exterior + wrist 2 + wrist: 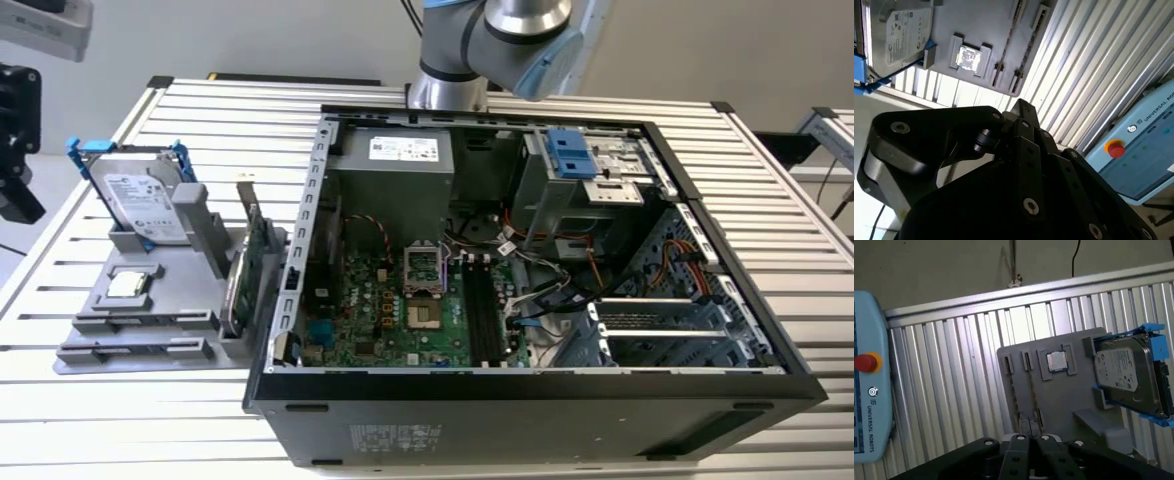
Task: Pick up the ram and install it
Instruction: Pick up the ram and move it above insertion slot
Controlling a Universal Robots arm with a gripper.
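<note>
Thin green ram point(236, 292) stands on its long edge in the grey holder point(134, 335), uninstalled

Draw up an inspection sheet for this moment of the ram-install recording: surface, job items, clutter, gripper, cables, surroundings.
Surface: ribbed metal table carrying an open computer case and a grey holder.
Job's things: the ram stands on edge in the grey holder, not yet picked up; the memory slots in the case appear empty.
Clutter: hard drive in a blue frame, processor chip and expansion card, all on the holder.
Gripper: the gripper faces the holder in the first wrist view, apart from the ram.
Cables: loose wires inside the case.
Surroundings: pale blue teach pendant with a red button beside the table.
</note>
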